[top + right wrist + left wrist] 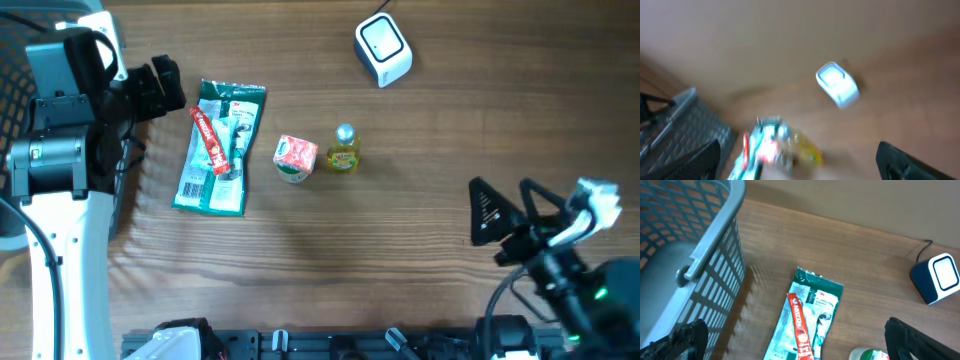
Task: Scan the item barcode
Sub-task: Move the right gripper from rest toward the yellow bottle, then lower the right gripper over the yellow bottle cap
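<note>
A white scanner [383, 48] sits at the table's far side, right of centre; it also shows as the scanner [940, 277] at the left wrist view's right edge and, blurred, as the scanner [836, 85]. In a row at mid-table lie a green packet [218, 150] with a red stick pack [210, 140] on top, a small red-and-white cup [296, 158] and a yellow bottle [343, 150]. My left gripper [175, 88] is open just left of the packet's far end, holding nothing; the packet [810, 315] lies between its fingers' line of sight. My right gripper [500, 195] is open and empty, well right of the bottle.
A grey mesh basket [695, 255] stands at the left edge of the table beside the left arm, and also appears as the basket [685, 125] in the blurred right wrist view. A dark cable runs from the scanner toward the far edge.
</note>
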You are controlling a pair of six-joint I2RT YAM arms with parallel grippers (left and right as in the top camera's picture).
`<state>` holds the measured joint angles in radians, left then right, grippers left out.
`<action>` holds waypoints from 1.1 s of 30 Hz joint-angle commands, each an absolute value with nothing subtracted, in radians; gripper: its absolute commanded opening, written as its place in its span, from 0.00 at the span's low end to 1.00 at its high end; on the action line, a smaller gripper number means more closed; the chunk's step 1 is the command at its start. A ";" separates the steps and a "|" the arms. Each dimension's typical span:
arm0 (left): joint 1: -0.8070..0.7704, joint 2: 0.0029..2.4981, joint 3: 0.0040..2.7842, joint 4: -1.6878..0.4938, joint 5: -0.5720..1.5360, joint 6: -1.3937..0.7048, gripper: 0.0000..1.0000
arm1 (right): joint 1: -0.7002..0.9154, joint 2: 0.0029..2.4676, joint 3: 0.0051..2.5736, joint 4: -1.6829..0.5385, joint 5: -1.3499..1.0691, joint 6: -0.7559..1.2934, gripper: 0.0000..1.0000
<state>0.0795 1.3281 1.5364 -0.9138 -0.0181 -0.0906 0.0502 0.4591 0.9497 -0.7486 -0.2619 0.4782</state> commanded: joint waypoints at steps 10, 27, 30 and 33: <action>0.083 1.330 1.545 -0.911 -0.024 -0.082 1.00 | 0.047 1.094 1.459 -1.094 -0.466 0.425 0.57; 0.083 1.330 1.545 -0.911 -0.024 -0.082 1.00 | 0.459 1.571 1.488 -0.959 -0.078 0.771 1.00; 0.083 1.330 1.545 -0.911 -0.024 -0.082 1.00 | 0.530 1.622 1.488 -0.899 0.014 0.871 1.00; 0.083 1.330 1.545 -0.911 -0.024 -0.082 1.00 | 0.590 1.654 1.484 -0.887 0.118 1.043 1.00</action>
